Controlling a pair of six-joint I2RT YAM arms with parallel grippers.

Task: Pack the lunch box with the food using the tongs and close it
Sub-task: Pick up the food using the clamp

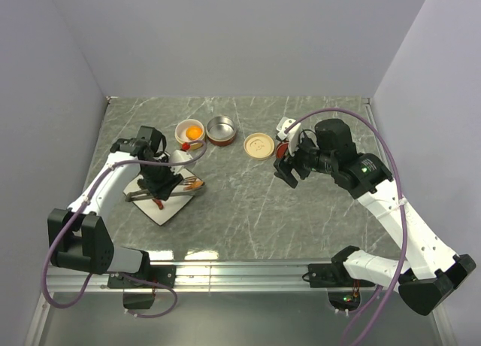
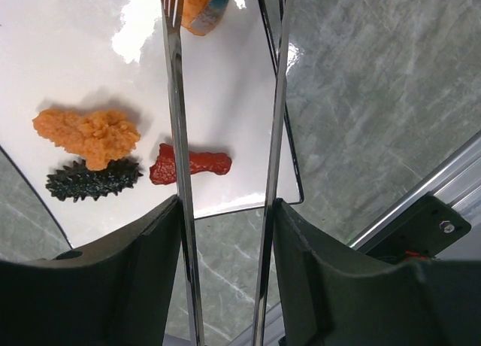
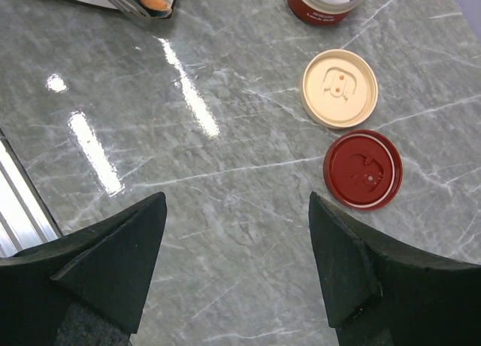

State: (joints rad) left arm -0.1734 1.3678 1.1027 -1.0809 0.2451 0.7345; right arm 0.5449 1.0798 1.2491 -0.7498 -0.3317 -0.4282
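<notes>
My left gripper (image 2: 227, 210) (image 1: 164, 182) is part closed on the tongs (image 2: 174, 120), one silver arm against each finger. The tong tips pinch an orange and brown food piece (image 2: 201, 7) (image 1: 197, 184) at the edge of the white plate (image 1: 161, 210). On the plate lie an orange crumbly piece (image 2: 90, 135), a dark spiky oblong (image 2: 94, 182) and a red piece (image 2: 192, 164). The lunch box is two tubs: the cream tub (image 1: 190, 132) holds an orange ball, and the dark red tub (image 1: 221, 129) shows bare steel inside. My right gripper (image 3: 237, 203) (image 1: 289, 169) hangs open above the table near the cream lid (image 3: 339, 88) and the red lid (image 3: 363, 169).
The grey marble table (image 1: 248, 203) is walled at the back and both sides. A metal rail (image 1: 248, 269) runs along its near edge by the arm bases. A purple cable (image 1: 361, 120) loops over the right arm.
</notes>
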